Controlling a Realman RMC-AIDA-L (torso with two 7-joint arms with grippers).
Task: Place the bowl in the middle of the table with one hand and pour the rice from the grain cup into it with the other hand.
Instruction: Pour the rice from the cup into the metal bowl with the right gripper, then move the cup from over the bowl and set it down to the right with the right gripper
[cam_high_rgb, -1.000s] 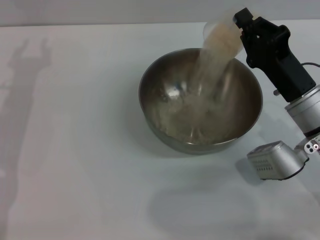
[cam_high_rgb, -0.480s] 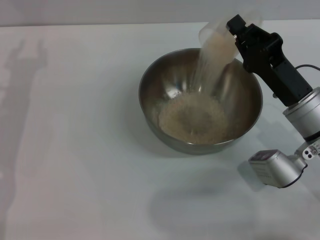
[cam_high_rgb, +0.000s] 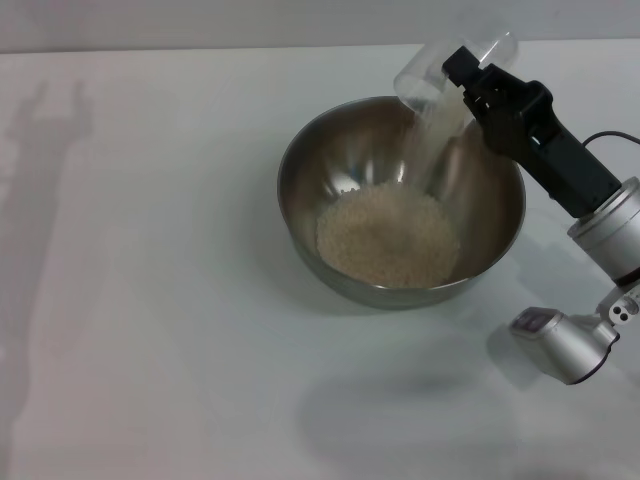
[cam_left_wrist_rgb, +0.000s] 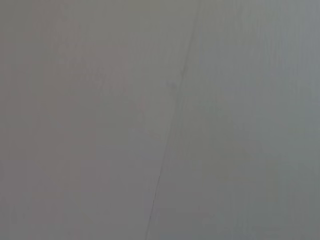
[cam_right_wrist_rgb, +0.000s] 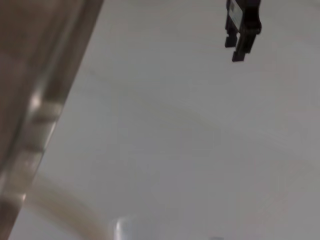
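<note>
Bowl (cam_high_rgb: 400, 200) sits mid-bench (cam_high_rgb: 150, 300), slightly right of centre, upright. Rice (cam_high_rgb: 388, 235) heaped in bowl bottom. Right end effector (cam_high_rgb: 462, 72) clamped on grain cup (cam_high_rgb: 440, 72), cup tipped mouth-down over bowl's far right rim, thin stream of grains falling from it. Left end effector (cam_right_wrist_rgb: 241, 27) visible far off in right wrist view, above bench; fingers half open.

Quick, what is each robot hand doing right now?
Right gripper: shut on the small translucent plastic grain cup.
Left gripper: half open, idle and empty.
</note>
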